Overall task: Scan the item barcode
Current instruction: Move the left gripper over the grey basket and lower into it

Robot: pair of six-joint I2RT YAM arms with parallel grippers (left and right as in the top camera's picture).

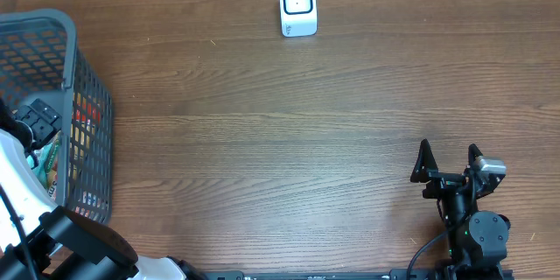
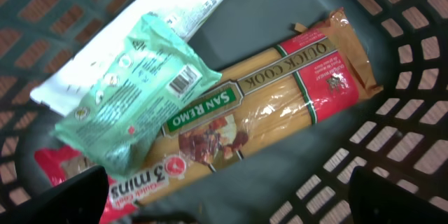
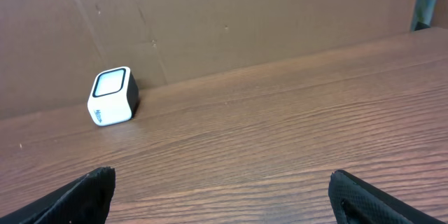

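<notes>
The left gripper [image 2: 231, 199] hangs inside the grey plastic mesh basket [image 1: 92, 140], jaws spread wide and holding nothing. Its dark fingertips [image 2: 70, 189] frame the goods from above.

On the basket floor lies a long clear packet of San Remo spaghetti [image 2: 280, 91]. A pale green plastic packet [image 2: 133, 105] rests across one end of it. A white printed pouch [image 2: 140, 35] seems to lie partly under the green one, and the spaghetti packet's red end [image 2: 140, 185] peeks out at the basket's lower corner.

The green packet is on top and shows a small black-and-white barcode [image 2: 185, 80] face up. I judge it the likeliest item to scan, though the task does not say which.

The small white cube scanner [image 1: 297, 5] stands well apart from the basket, at the far edge of the brown wooden table [image 1: 262, 140]. The right gripper [image 1: 450, 159] waits across the table from the basket, also open and empty.

The step in hand looks like the pick. To do it well:
- Come down on the green packet and close across its narrow width, away from the barcode, so neither pad covers it.
- Pinch near the middle, since the film looks soft and crinkled and an edge grip would probably let it droop.
- Take care not to catch the pouch below.
- Lift straight up until clear of the basket wall.
- Keep track of which face carries the barcode, so it can be turned towards the scanner's window.
</notes>
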